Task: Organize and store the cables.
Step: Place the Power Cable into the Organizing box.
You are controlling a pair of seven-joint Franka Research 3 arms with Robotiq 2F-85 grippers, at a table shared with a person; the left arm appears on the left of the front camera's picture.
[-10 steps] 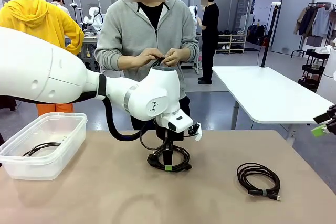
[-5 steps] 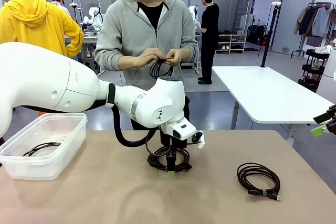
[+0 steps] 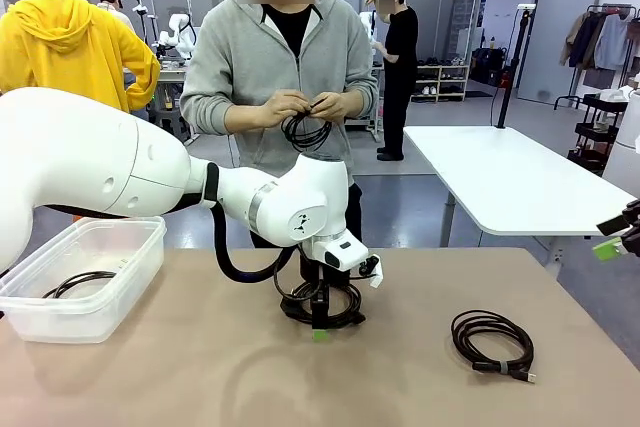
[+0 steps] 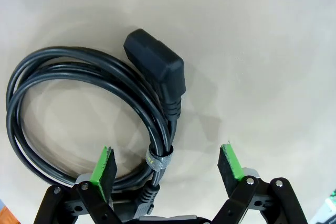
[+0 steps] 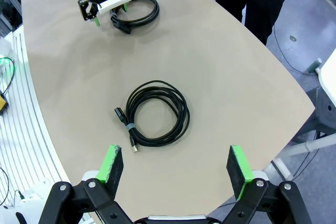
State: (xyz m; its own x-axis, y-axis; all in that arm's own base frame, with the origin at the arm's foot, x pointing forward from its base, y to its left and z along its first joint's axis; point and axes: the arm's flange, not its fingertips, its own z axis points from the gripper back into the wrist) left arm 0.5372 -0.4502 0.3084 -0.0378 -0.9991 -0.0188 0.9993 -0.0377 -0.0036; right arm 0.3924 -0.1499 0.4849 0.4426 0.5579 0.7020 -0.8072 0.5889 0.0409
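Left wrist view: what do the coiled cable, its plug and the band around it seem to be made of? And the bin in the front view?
Coiled cable: black rubber or PVC jacket, probably; smooth, with soft highlights.
Plug: moulded black plastic, matte, rounded edges.
Band: grey, fuzzy texture, likely hook-and-loop fabric.
Bin: translucent whitish plastic; another cable shows through its wall.

Your front view looks across the surface at the person on the far side. Your left wrist view stares straight down, very close over a coiled cable. Your right wrist view hangs higher, taking in that same coiled cable and the left pincer.
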